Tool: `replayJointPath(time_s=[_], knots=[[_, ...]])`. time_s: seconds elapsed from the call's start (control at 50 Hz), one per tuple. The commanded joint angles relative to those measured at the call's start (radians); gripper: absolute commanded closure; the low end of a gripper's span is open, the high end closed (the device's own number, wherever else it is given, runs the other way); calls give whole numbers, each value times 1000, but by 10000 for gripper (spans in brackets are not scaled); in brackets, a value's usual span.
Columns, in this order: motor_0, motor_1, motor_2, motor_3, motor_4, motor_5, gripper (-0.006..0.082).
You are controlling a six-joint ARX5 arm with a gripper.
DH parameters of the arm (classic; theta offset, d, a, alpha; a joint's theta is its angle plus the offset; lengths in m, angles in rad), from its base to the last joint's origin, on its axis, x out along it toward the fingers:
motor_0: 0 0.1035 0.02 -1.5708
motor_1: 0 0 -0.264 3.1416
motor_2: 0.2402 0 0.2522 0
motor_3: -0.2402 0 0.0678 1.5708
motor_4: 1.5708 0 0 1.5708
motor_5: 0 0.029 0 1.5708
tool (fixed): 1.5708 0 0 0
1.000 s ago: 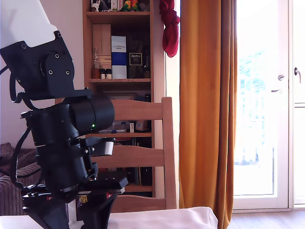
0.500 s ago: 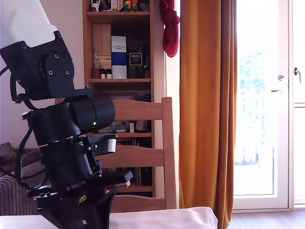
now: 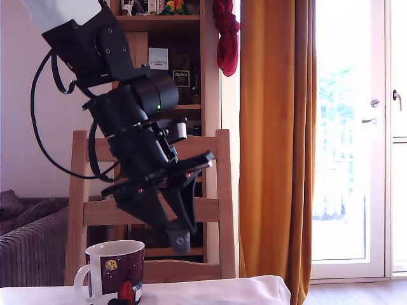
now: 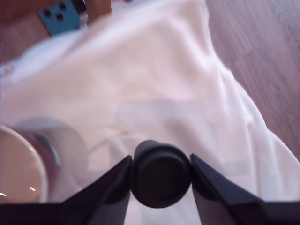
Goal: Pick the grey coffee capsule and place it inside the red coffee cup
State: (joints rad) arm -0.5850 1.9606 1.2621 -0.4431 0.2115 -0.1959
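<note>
Wrist view: gripper (image 4: 161,174) clamped on the grey coffee capsule (image 4: 161,177), dark round end toward the camera, a finger pressed to each side. Beneath the held capsule, white cloth (image 4: 154,89) spread over the table; beyond the cloth's edge, wooden floor (image 4: 262,51). Off to one side of the fingers and lower, the red coffee cup (image 4: 21,168), white inside showing, blurred. Exterior view: gripper (image 3: 181,232) raised and tilted, hanging above and toward that view's right of the cup (image 3: 114,270), not touching. Behind, a wooden chair (image 3: 219,203), then a bookshelf (image 3: 159,70) and orange curtain (image 3: 276,140).
</note>
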Motion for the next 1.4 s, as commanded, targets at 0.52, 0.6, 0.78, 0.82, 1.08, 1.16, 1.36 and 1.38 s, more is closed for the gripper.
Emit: replayJointPath(time_s=[0.52,0.6,0.78,0.82,1.08,1.16,1.36,1.38], knots=[[182,3,50,-156,-67,66,514],[184,3,50,-159,-67,66,514],[184,3,50,-177,-66,67,498],[184,3,50,-185,-66,76,441],[184,3,50,-228,-79,98,125],[184,3,55,-245,-84,98,164],[184,-21,82,-296,-89,100,529],[184,-28,82,-294,-89,100,578]])
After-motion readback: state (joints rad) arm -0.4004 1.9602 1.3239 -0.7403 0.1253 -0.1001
